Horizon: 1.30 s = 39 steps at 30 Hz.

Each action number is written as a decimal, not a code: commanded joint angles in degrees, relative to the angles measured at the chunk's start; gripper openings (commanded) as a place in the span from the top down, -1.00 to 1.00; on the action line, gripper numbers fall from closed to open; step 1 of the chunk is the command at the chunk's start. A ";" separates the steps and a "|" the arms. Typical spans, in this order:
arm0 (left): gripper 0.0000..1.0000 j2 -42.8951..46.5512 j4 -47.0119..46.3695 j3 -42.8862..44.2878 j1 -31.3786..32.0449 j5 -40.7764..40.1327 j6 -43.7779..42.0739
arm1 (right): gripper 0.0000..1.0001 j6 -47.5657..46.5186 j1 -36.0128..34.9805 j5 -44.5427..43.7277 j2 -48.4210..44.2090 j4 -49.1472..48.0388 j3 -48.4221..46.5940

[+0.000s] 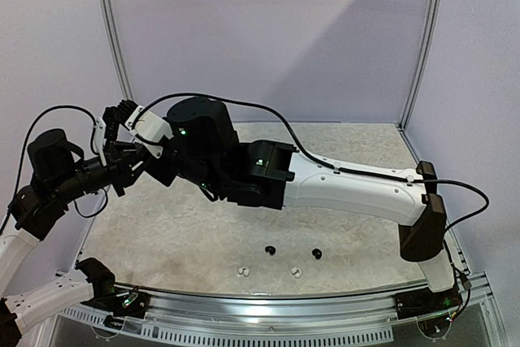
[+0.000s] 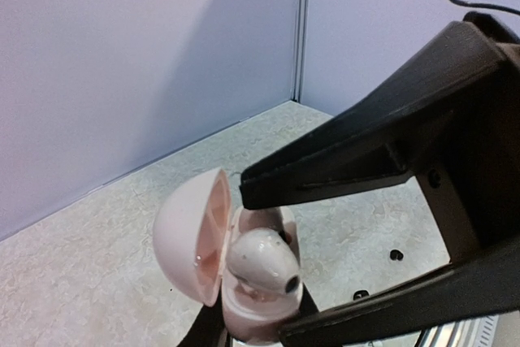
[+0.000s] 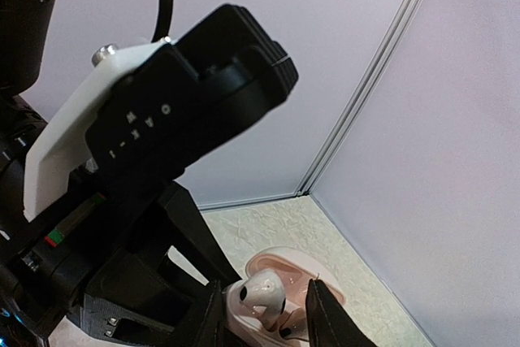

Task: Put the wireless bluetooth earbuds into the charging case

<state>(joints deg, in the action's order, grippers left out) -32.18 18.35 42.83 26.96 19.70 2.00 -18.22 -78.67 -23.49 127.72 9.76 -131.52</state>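
A pale pink charging case (image 2: 183, 237) is held up off the table with its lid open, and my left gripper (image 2: 256, 327) is shut on its base from below. One white earbud (image 2: 260, 262) sits in a socket of the case (image 3: 284, 264), its stem end down. My right gripper (image 3: 262, 286) stands open, one finger on each side of that earbud (image 3: 262, 292), with a gap showing on its right side. Both grippers meet at the far left of the table, right gripper (image 1: 120, 113) above left gripper (image 1: 122, 162). Two black earbuds (image 1: 270, 249) (image 1: 316, 253) and two white earbuds (image 1: 242, 271) (image 1: 296, 271) lie loose near the front edge.
The right arm (image 1: 349, 188) stretches across the table from its base at the right. Enclosure walls (image 1: 268, 38) rise close behind and on both sides, and a corner post (image 2: 299, 30) stands just beyond the case. A metal rail (image 1: 276, 302) runs along the front edge.
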 commanded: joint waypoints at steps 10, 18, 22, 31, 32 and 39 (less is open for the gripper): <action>1.00 -0.13 -3.61 0.33 0.73 2.44 0.92 | 0.21 -0.50 0.64 0.33 -1.51 4.73 1.99; 1.00 -0.93 -2.57 0.47 0.73 1.94 1.70 | 0.13 -0.57 0.59 1.28 -2.41 4.97 1.93; 1.00 -1.43 -2.48 0.48 0.73 1.92 2.45 | 0.12 -0.68 0.55 2.38 -2.98 5.47 1.96; 1.00 -1.90 -2.25 0.33 0.73 2.09 2.70 | 0.12 -0.60 0.61 3.62 -3.75 5.06 2.05; 1.00 -1.99 -2.21 0.33 0.73 2.09 2.75 | 0.12 -0.64 0.55 3.97 -3.83 4.92 1.99; 1.00 -2.57 -2.09 0.00 0.73 2.55 2.54 | 0.11 -0.43 0.55 6.08 -4.75 4.72 2.06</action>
<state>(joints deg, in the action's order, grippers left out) -34.26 18.02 42.81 26.96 21.45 4.36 -18.48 -78.30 -20.18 125.60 12.86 -130.52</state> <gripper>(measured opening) 0.180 0.442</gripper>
